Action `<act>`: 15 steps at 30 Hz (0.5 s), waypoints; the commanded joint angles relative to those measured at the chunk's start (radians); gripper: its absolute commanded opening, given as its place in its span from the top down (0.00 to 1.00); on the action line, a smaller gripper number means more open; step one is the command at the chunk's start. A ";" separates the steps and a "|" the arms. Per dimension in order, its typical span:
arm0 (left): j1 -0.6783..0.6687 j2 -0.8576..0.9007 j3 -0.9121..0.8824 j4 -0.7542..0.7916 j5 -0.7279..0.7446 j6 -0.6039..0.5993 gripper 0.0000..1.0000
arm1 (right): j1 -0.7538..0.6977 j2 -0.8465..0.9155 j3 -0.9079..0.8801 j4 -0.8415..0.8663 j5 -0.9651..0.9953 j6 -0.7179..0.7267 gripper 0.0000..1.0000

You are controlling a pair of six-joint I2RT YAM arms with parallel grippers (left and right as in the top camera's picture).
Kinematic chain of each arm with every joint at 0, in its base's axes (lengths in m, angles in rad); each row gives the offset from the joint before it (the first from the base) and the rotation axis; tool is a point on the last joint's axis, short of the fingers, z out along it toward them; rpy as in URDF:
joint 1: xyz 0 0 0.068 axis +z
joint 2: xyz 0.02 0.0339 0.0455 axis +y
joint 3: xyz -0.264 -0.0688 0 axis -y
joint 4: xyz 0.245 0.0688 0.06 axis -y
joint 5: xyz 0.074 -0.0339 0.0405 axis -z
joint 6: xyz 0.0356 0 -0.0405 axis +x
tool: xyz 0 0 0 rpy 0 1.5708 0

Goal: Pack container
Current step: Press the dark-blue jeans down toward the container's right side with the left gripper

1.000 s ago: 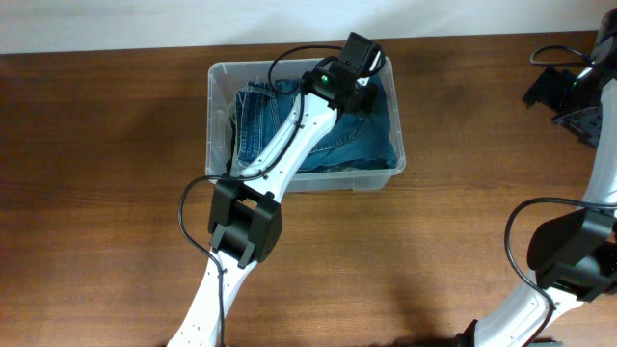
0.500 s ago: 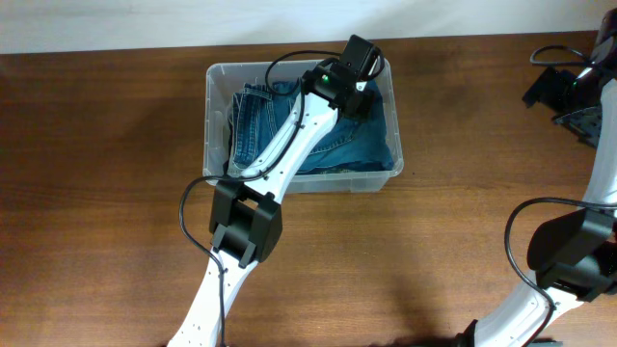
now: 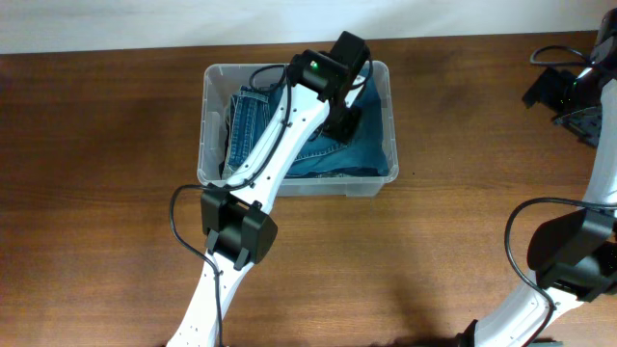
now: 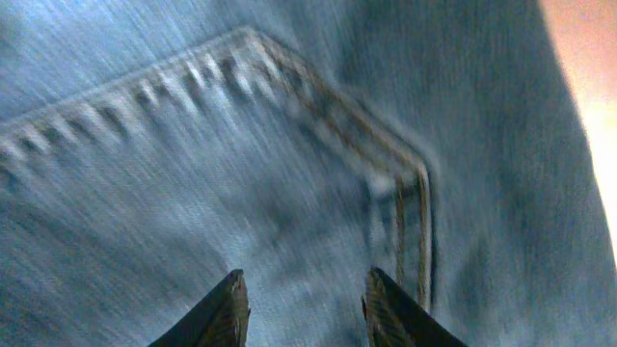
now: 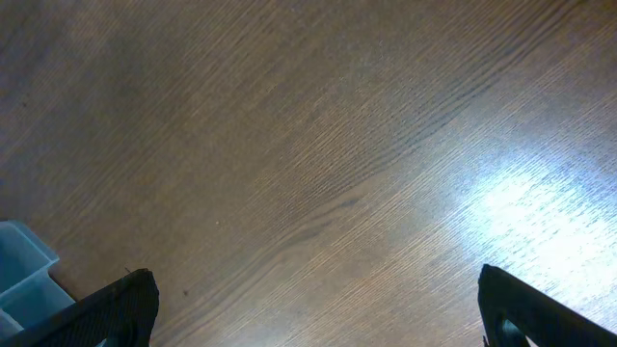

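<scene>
Overhead view: the left arm (image 3: 289,125) conceals the centre of the jeans (image 3: 253,116) and the floor of the container (image 3: 205,125). Left wrist view: jeans fabric is blurred. Right wrist view: a blue object (image 5: 24,265) is cropped at the left edge and cannot be identified.

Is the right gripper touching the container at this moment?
Apart. The overhead view shows the right gripper well away from the container, with bare table between them.

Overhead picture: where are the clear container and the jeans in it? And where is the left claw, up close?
container (image 3: 205,116), overhead view, on its left wall.
jeans (image 3: 372,145), overhead view, on the right part of the denim.
left claw (image 4: 304,289), left wrist view, midway between its fingertips.
</scene>
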 commanded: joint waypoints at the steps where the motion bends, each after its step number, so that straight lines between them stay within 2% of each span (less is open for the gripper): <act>1: 0.004 -0.036 0.013 -0.039 0.111 0.016 0.60 | 0.001 0.004 -0.006 0.000 -0.002 0.002 0.02; 3: 0.003 -0.036 0.013 -0.051 0.157 0.016 0.60 | 0.001 0.004 -0.006 0.000 -0.002 0.002 0.01; 15: -0.054 -0.035 -0.021 -0.026 0.158 0.014 0.60 | 0.001 0.004 -0.006 0.000 -0.002 0.002 0.02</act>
